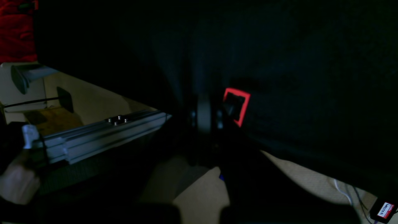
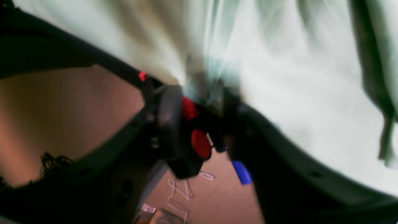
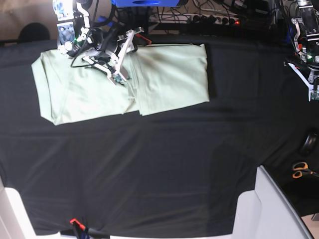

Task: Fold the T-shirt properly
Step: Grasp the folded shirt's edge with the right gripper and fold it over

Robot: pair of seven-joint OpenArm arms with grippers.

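Now the pale green T-shirt (image 3: 119, 79) lies folded and mostly flat on the black table cloth (image 3: 159, 164), at the far side. The right gripper (image 3: 119, 77) sits over the shirt's middle crease. Its fingers (image 3: 115, 78) are partly apart, and in the blurry wrist view some cloth bunches between them, but I cannot tell if they grip it. The left gripper (image 3: 310, 74) is far from the shirt, closed tight and holding nothing.
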